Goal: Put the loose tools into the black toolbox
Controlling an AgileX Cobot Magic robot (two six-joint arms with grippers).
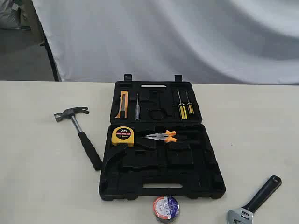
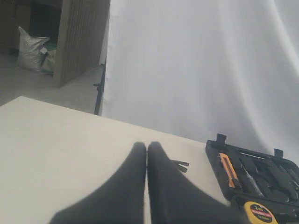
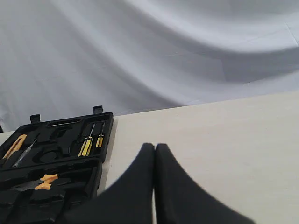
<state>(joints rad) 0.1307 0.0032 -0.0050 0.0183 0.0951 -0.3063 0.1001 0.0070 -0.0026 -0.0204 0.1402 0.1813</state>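
Toolbox (image 1: 205, 179) open, tape measure (image 1: 123, 136), pliers (image 1: 161, 136) inside, hammer (image 1: 81, 135), wrench (image 1: 257, 199), tape roll (image 1: 166, 208) outside, left claw (image 2: 147, 147), right claw (image 3: 155, 148) clenched

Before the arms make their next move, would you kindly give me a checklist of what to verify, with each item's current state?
1. Black toolbox lying open, both halves showing: ok.
2. Hammer lying left of the toolbox with nothing on it: ok.
3. Wrench fully in view: not ok, the exterior view's lower edge cuts its head.
4. Tape roll apart from the toolbox's front edge: cannot tell, it sits very close.
5. Left gripper open for a grasp: not ok, shut and empty.
6. Right gripper open for a grasp: not ok, shut and empty.
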